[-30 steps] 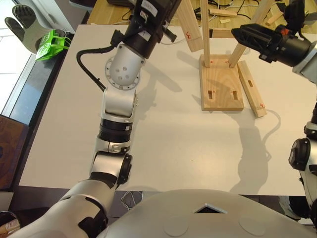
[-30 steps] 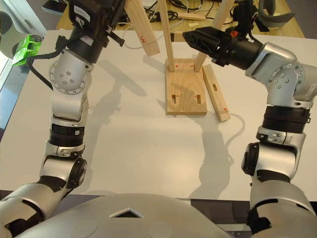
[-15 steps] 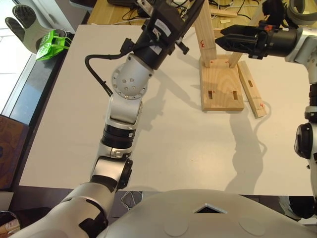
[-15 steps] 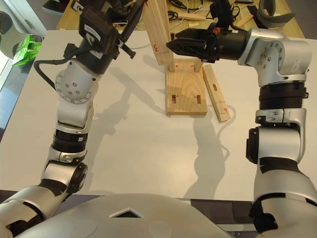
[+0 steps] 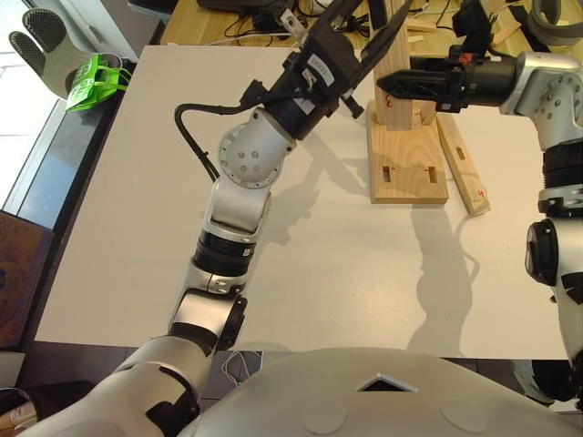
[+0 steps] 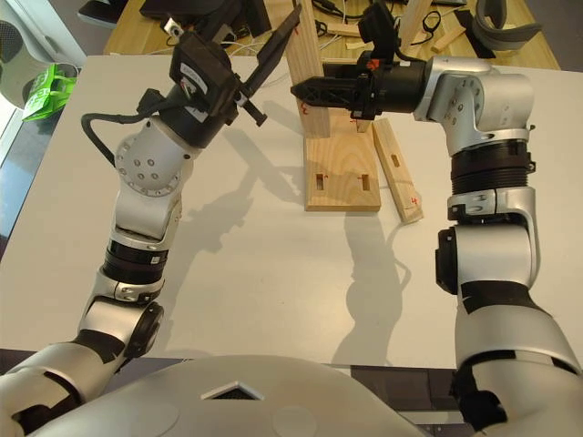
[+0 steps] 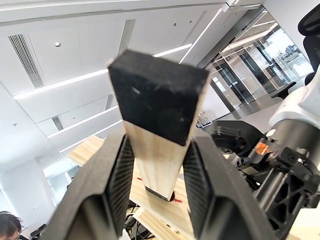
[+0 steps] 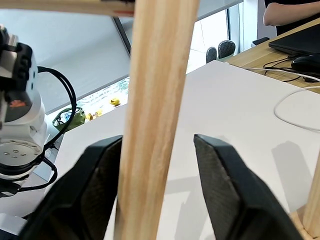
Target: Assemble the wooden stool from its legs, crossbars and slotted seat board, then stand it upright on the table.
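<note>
We can follow the broad pale wooden leg (image 5: 401, 55) only to its lower end from the head. Its top is cut off at the 12 o'clock edge, and its foot, over the 12 o'clock end of the flat pale wooden slotted seat board (image 5: 408, 187), shows below the right gripper (image 5: 383, 87). Still, we cannot tell whether it sits in a slot or hangs just above.

The board lies flat at about 2 o'clock on the white table (image 5: 137, 200), with two open slots showing near its 6 o'clock end. A loose pale wooden bar (image 5: 463, 168) lies along its 3 o'clock edge, just beside it; whether they touch is too fine for us to make out.

From the head, the left gripper's finger tips are lost at the 12 o'clock edge. The left wrist view settles the matter: its black fingers (image 7: 120, 185) press on both faces of a short crosspiece, whose near end is black, and the grip is firm.

The right wrist view gives us what the head views hide. The right gripper's fingers (image 8: 225, 195) stand on either side of a slim upright wooden post (image 8: 155, 100), one against it and the other a sliver apart, so nothing is clamped. Both ends of that post run out of the picture.
</note>
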Robot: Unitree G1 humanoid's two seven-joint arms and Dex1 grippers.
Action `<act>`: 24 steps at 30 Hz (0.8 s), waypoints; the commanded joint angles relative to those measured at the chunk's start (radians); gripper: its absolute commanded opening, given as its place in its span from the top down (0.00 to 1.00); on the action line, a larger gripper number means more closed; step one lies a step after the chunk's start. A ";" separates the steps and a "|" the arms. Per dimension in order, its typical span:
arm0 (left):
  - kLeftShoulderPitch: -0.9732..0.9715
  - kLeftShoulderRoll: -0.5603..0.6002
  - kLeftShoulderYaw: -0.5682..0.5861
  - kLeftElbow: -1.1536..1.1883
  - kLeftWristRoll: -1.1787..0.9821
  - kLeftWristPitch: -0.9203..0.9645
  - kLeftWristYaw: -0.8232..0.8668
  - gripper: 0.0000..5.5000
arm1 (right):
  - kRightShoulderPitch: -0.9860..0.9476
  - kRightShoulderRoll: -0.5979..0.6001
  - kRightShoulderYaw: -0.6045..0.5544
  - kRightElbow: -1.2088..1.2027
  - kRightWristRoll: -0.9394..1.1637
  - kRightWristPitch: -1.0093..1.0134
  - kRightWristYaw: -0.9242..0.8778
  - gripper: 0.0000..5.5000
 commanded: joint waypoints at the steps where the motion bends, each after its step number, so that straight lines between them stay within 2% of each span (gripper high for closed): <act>1: 0.000 -0.009 -0.019 -0.006 -0.014 0.006 -0.024 0.76 | -0.026 0.002 -0.016 -0.003 -0.015 -0.006 -0.004 0.67; 5: -0.008 -0.025 -0.019 -0.015 -0.020 0.023 -0.024 0.76 | -0.010 0.011 -0.021 -0.022 -0.012 -0.017 0.000 0.78; 9: -0.017 -0.039 -0.012 -0.019 -0.035 0.045 -0.023 0.76 | 0.004 0.015 -0.026 -0.036 -0.015 -0.028 0.006 0.79; 14: -0.031 -0.059 0.000 -0.025 -0.050 0.072 -0.014 0.59 | 0.013 0.021 -0.028 -0.043 -0.022 -0.048 0.010 0.81; 20: -0.024 -0.092 -0.023 -0.047 -0.070 0.144 -0.019 0.45 | 0.016 0.032 -0.046 -0.038 -0.021 -0.057 -0.015 0.81; 22: -0.009 -0.075 -0.022 -0.069 -0.090 0.166 -0.049 0.39 | 0.009 0.041 -0.071 -0.018 -0.020 -0.075 -0.044 0.81; 24: 0.020 -0.047 -0.014 -0.105 -0.140 0.216 -0.096 0.39 | 0.002 0.051 -0.107 0.000 -0.012 -0.100 -0.072 0.81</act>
